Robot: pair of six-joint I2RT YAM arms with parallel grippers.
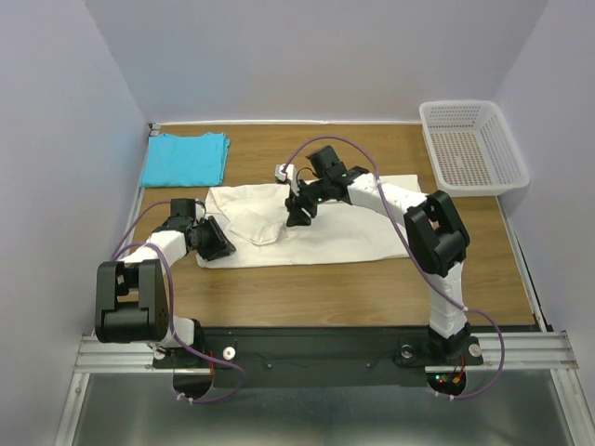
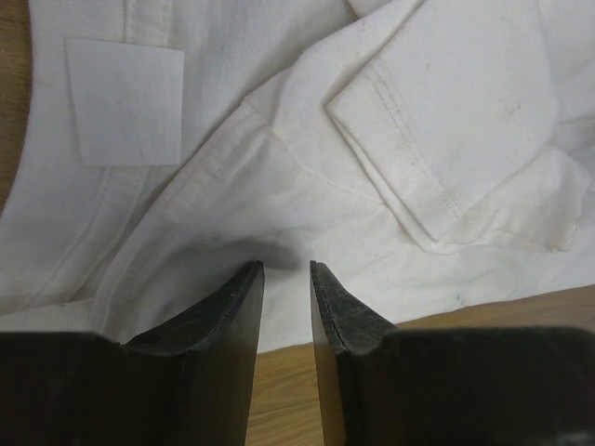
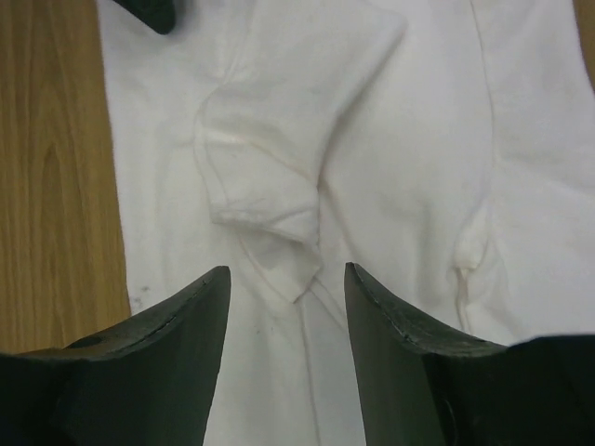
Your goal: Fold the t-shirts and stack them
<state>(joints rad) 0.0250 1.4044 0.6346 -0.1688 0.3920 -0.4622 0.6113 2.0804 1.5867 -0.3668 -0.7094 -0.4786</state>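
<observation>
- Large cream-white cotton t-shirt (image 1: 344,232) lies spread mid-table; turquoise blue cotton t-shirt (image 1: 189,158) sits folded at the far-left corner.
- Right gripper (image 3: 286,269): spread, over the cream sleeve.
- Left gripper (image 2: 286,267): fingers nearly together at the cream shirt's edge; can't tell if pinching.

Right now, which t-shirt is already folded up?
The turquoise t-shirt, a neat folded rectangle in the far-left corner. The cream-white t-shirt lies spread out mid-table.

Wooden table (image 1: 325,288): cream shirt (image 1: 316,243), turquoise shirt (image 1: 186,158), basket (image 1: 460,115).
</observation>
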